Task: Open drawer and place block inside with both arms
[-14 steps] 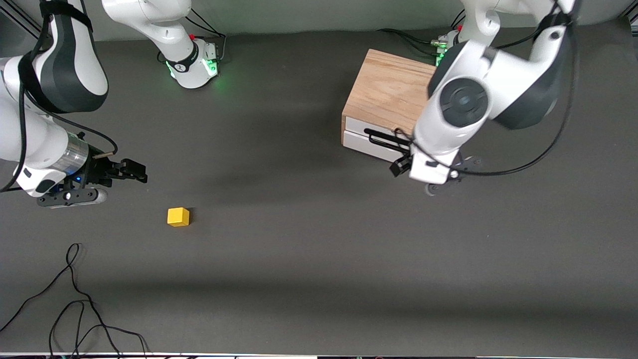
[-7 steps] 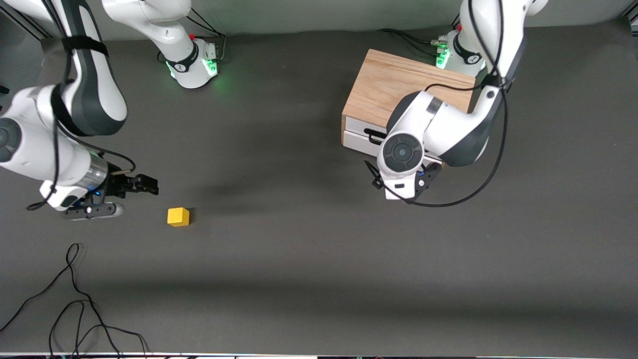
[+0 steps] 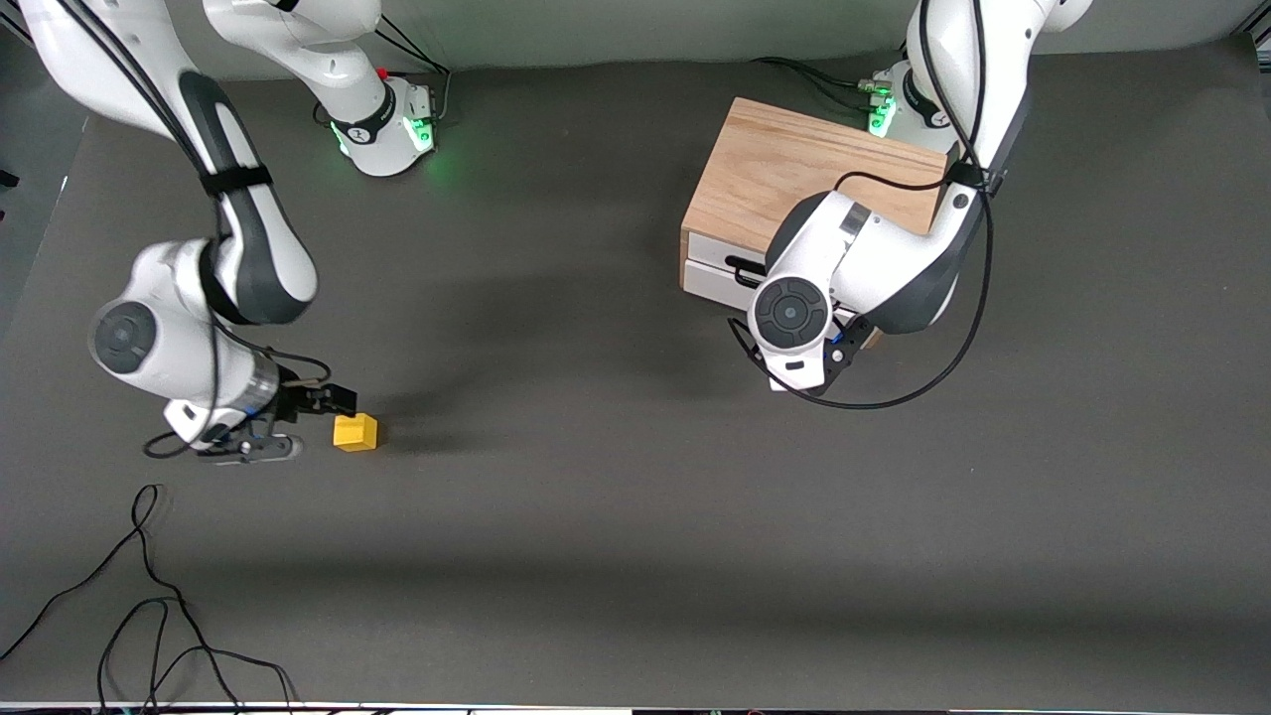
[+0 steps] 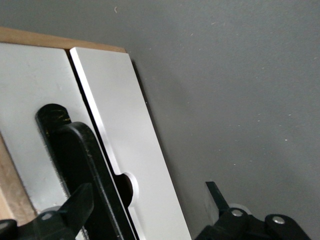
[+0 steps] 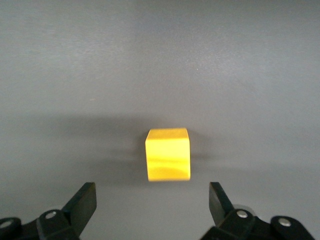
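The right gripper (image 5: 152, 207), fingers apart, is coming down from well above the small yellow cube block (image 3: 354, 432). The left gripper (image 4: 145, 210), spread wide, is placed at the white drawer front's (image 4: 125, 145) black bar handle (image 4: 82, 165). A loose black cable (image 3: 149, 606) is seen nearer the front camera.

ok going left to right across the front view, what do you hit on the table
loose black cable → right gripper, open → yellow block → wooden cabinet with its drawer → left gripper at the drawer's handle, open
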`<state>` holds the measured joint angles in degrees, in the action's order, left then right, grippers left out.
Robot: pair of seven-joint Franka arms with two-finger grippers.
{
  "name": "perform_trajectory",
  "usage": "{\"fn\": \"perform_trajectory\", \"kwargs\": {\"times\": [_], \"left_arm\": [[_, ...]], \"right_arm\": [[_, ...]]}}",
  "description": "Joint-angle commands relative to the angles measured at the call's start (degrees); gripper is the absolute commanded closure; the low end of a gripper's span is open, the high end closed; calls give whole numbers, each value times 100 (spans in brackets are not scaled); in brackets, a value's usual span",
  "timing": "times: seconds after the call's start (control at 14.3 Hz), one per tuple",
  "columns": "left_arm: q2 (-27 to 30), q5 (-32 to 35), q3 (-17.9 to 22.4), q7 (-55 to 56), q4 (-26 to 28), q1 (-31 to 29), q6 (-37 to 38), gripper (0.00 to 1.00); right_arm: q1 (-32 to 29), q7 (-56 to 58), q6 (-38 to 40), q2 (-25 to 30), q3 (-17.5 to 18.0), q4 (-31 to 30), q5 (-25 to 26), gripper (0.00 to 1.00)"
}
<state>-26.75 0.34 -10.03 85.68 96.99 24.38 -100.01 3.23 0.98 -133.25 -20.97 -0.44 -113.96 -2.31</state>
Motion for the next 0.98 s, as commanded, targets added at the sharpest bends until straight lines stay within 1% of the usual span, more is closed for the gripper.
{"fn": "perform_trajectory", "kwargs": {"times": [0.0,0.07,0.21,0.35,0.63,0.91], "left_arm": [[258,-113,63,142,373,75,-176,1],[249,-139,63,142,426,75,-176,1],[249,-157,63,142,531,32,-246,1],[188,-166,63,142,540,14,-273,1],[21,-166,63,133,540,-65,-422,1],[-181,-166,63,133,540,-56,-904,1]], "right_arm": [[37,69,-419,-380,-26,41,46,0],[37,69,-577,-494,-26,32,55,0],[28,43,-649,-609,-26,15,55,0],[11,52,-868,-723,-44,-29,55,0],[28,51,-939,-724,-44,-117,64,0],[37,61,-1203,-777,-62,-258,64,0]]}}
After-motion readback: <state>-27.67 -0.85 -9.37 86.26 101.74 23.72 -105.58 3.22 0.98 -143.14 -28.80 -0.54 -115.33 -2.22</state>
